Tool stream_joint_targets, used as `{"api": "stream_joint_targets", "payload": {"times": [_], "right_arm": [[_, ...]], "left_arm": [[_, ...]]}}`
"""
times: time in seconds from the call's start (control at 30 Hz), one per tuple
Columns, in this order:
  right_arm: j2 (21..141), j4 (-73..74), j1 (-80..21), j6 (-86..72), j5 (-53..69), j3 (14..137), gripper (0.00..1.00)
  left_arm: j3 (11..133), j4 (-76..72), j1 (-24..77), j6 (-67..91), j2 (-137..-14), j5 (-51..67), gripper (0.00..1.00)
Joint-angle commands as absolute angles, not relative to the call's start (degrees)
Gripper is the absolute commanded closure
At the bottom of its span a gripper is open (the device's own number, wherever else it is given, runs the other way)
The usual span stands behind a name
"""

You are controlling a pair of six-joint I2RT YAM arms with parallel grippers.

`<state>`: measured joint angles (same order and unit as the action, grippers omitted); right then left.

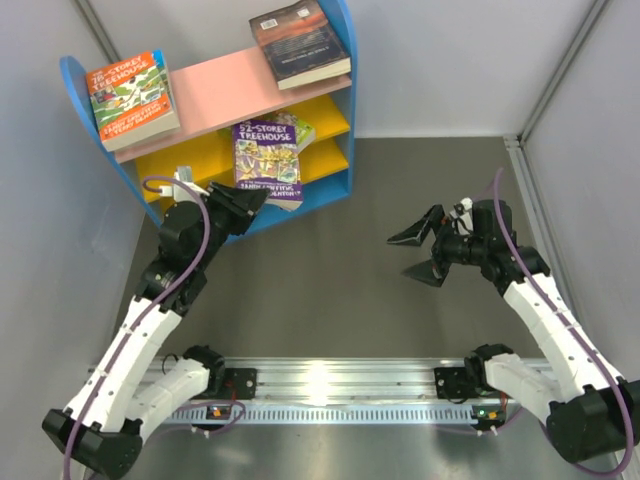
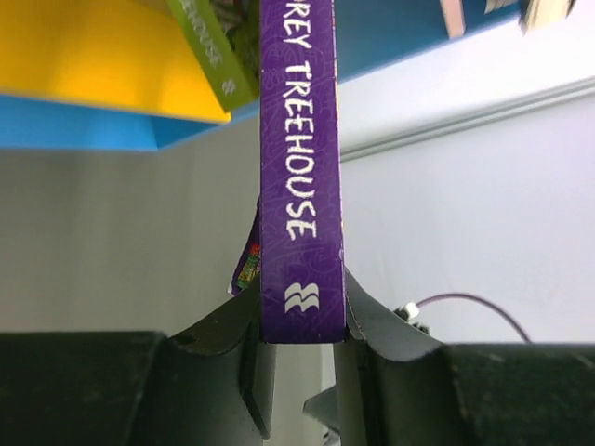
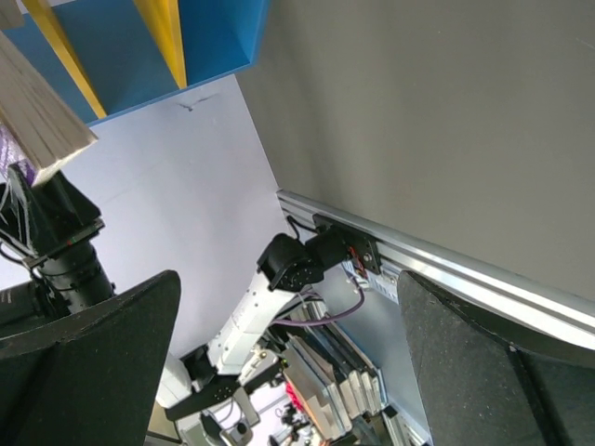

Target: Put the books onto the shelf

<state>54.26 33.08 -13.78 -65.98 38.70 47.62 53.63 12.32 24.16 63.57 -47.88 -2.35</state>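
Note:
The shelf (image 1: 230, 90) stands at the back left, with blue sides, a pink top board and yellow boards below. My left gripper (image 1: 250, 200) is shut on the spine of a purple book (image 1: 268, 160), whose far end reaches into a yellow tier over a green book (image 1: 302, 128). In the left wrist view the purple spine (image 2: 300, 186) sits squeezed between both fingers, and the green book (image 2: 212, 51) lies beyond it. An orange-and-green book (image 1: 130, 98) and a dark book (image 1: 300, 42) lie on the pink board. My right gripper (image 1: 418, 255) hangs open and empty at mid-table.
An aluminium rail (image 1: 340, 385) runs along the near edge between the arm bases. White walls close in the left, back and right sides. In the right wrist view the shelf's blue corner (image 3: 214, 37) is at top left, and the left arm's base (image 3: 297, 265) lies between the fingers.

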Motion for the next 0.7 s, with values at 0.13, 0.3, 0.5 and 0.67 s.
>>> {"api": "stream_joint_targets", "payload": {"times": [0.13,0.3,0.5,0.67], "right_arm": [[53.87,32.43,-14.68,-64.69,38.58,47.81,0.02],[55.02,32.34,-14.94,-64.25,38.23,48.51,0.02],[56.34,32.43,-15.29,-63.81,38.06,49.13,0.02],[56.69,32.52,-15.29,-63.19,38.06,49.13,0.02]], "left_arm": [[51.51,-4.64,20.22,69.68,-46.06,6.15,1.00],[47.82,-8.70,19.16,74.88,-45.09,1.78,1.00],[47.64,-9.84,18.98,75.41,-45.96,-5.79,1.00],[46.76,-13.97,18.90,77.16,-48.59,-11.86,1.00]]}}
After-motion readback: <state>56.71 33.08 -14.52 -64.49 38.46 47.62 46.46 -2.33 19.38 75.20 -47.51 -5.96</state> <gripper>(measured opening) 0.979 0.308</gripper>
